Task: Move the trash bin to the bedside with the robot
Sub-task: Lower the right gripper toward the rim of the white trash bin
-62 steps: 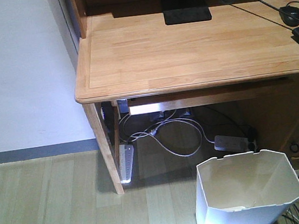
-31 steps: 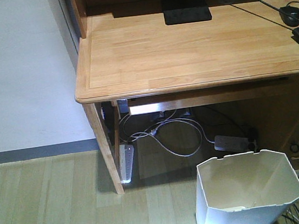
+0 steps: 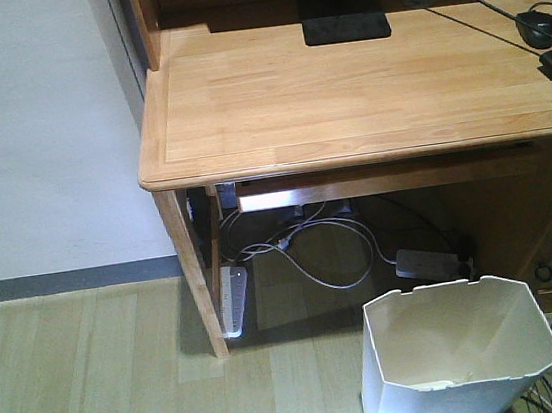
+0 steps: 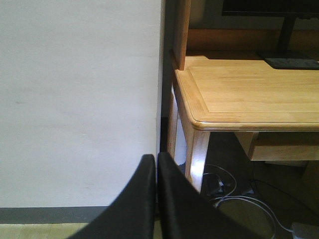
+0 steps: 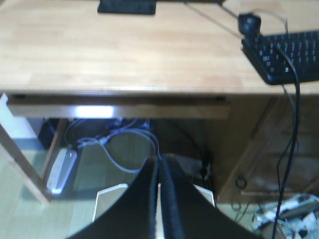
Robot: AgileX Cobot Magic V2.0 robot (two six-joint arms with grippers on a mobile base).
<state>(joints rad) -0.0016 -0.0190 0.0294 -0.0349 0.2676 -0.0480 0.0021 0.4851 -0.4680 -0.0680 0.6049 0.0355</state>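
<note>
Front view: trash bin (image 3: 443, 332), white with an octagonal rim, upright on floor (image 3: 76, 382) at lower right, before desk (image 3: 342, 88). Power strip (image 3: 232, 298) under desk, centre left.

Left wrist view: left gripper (image 4: 156, 160), bottom centre, jaws pressed together, empty. Wall (image 4: 75, 99) left, desk corner right.

Right wrist view: right gripper (image 5: 159, 162), bottom centre, jaws pressed together. Trash bin rim just behind, either side. Keyboard (image 5: 289, 55) upper right.

At 6 o'clock the left gripper (image 4: 156, 157), fingers pressed together. A white wall (image 4: 75, 99) fills 9 o'clock. The wooden desk (image 4: 249, 94) is at 3, with cables (image 4: 219, 185) at 5.
</note>
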